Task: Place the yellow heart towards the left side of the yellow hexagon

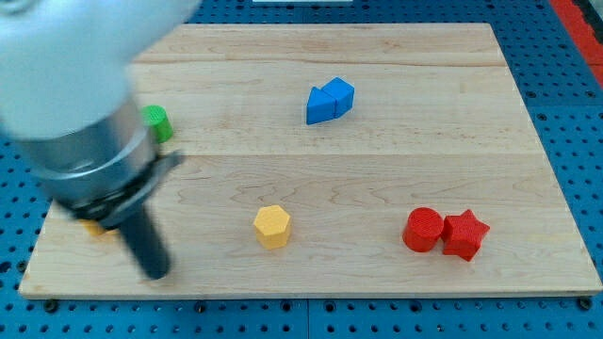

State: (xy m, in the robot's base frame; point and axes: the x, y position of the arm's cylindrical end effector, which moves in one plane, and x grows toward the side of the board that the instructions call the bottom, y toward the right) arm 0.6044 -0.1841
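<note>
Wood grain runs across the pale board [396, 141], which lies on a blue perforated surface [565, 113]. The yellow hexagon [272, 226] stands a little below the board's middle, toward 6 o'clock from centre: a short six-sided prism, flat on top, warm yellow with a slightly darker shade on its side faces, upright and touching no other block.

The yellow heart [94, 227] is almost wholly hidden. Only a small yellow-orange sliver shows at 9 o'clock from the hexagon, well apart from it, near the board's left edge, under the blurred grey body of the arm [66, 104]. Its heart outline cannot be made out from that sliver.

My tip [156, 273] comes down near the board's lower left corner, at about 4 o'clock from the visible bit of the heart and just beside it; whether it touches the heart I cannot tell. From the hexagon, the tip sits at roughly 8 o'clock, well apart. There is no pincer on this arm, only the dark rod, so it neither clasps nor lets go of anything.

A green block [157, 123], partly covered by the arm, sits at 10 o'clock from the hexagon. Two blue blocks [330, 101], pressed together, lie at 1 o'clock from it. A red cylinder [423, 230] and a red star [464, 234] touch each other at 3 o'clock
</note>
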